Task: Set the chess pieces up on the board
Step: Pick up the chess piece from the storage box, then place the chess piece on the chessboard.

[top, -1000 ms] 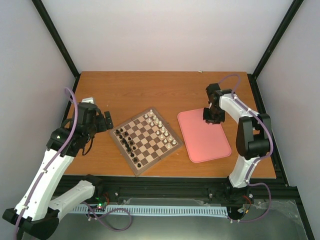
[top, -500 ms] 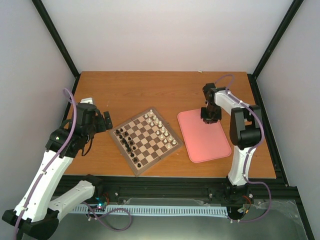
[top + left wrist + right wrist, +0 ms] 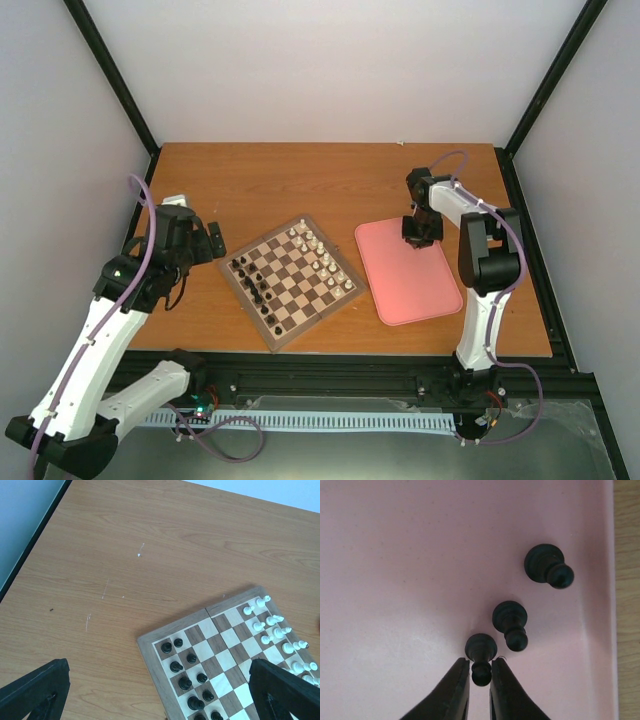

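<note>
Glossy knob-headed chess pieces [image 3: 509,617] on smooth pink tray [image 3: 395,570]

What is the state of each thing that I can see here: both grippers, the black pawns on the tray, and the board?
left gripper: open, empty, beside the board.
right gripper: shut on the head of the near pawn.
near pawn: on the pink tray, gripped.
middle pawn: on the tray, free.
far pawn: on the tray, free.
board: partly set; white pieces in two rows, black pieces incomplete.
</note>
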`<state>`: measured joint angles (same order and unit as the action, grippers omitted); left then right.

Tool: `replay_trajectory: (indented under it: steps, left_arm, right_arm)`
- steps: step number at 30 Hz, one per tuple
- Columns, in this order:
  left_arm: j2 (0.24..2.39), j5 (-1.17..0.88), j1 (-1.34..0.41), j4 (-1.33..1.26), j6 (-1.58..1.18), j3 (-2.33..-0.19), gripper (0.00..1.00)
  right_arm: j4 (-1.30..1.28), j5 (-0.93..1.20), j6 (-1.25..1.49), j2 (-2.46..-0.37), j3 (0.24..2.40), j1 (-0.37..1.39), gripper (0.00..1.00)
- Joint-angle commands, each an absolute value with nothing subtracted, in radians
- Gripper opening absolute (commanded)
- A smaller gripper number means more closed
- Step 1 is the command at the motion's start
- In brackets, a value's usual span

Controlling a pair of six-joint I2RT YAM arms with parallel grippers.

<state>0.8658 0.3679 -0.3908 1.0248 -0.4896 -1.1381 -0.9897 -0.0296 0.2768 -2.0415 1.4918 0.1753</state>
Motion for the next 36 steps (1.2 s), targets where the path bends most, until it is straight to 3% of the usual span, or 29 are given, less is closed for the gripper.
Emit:
replay_trajectory:
  steps: [1,6,17,26,36]
  left_arm:
    - [0.868,0.380,-0.396,1.020,-0.503,-1.154,1.00]
    - [0.870,0.382,-0.396,1.020,-0.503,-1.154,1.00]
    - [0.861,0.377,-0.395,1.020,-0.509,-1.141,1.00]
    - [0.844,0.356,-0.396,1.020,-0.513,-1.131,1.00]
    - [0.801,0.344,-0.396,1.056,-0.510,-1.142,1.00]
  right_arm:
    - [-0.979,-0.025,0.276,-2.062,1.516,0.169,0.12]
    - [-0.982,-0.020,0.273,-2.054,1.517,0.169,0.05]
    - [-1.080,-0.010,0.290,-1.882,1.538,0.234,0.03]
    - [-1.214,-0.043,0.369,-1.829,1.624,0.544,0.03]
    - [-1.261,0.012,0.468,-2.044,1.925,0.919,0.03]
